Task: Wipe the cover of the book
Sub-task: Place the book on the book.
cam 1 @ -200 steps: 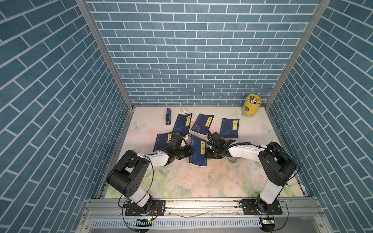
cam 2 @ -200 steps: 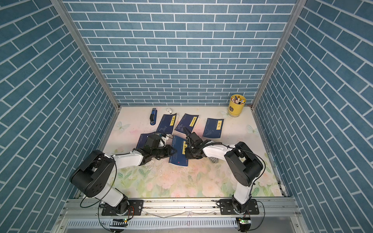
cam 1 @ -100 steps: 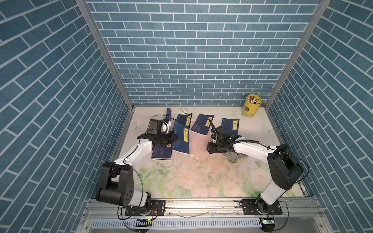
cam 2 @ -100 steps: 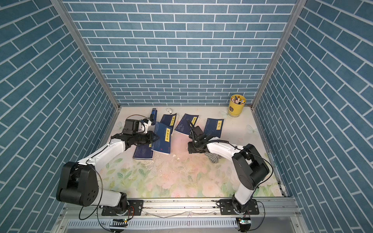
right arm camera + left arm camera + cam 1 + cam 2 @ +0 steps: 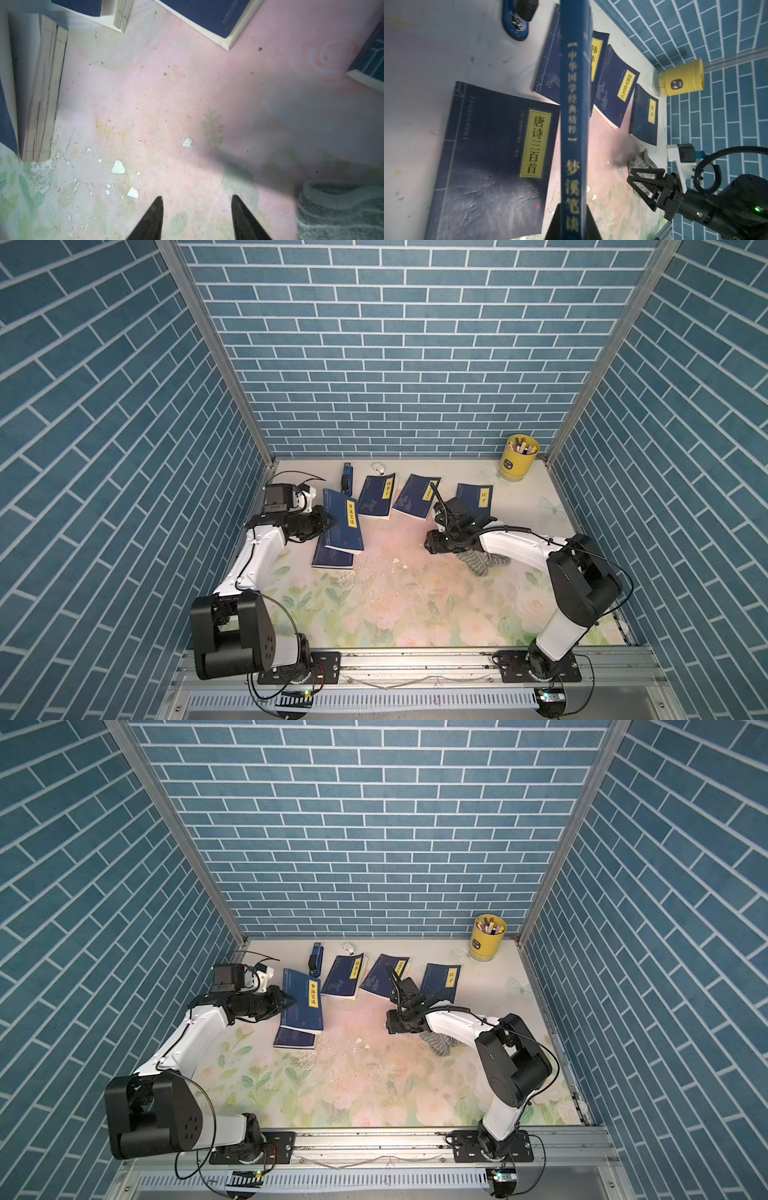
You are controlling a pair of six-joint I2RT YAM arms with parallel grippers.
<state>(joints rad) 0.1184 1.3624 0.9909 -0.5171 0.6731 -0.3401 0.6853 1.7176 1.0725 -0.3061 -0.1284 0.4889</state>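
Note: left tool pinches the book at its spine, well apart from the grey cloth. Right tool stands spread, empty, just beside that cloth. Your desk: floral, chipped; walls blue brick.

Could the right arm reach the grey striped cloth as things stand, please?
Probably yes: the right hand is open and empty, and the grey striped cloth lies uncovered beside it, partly under the forearm, so drawing back seems needed.
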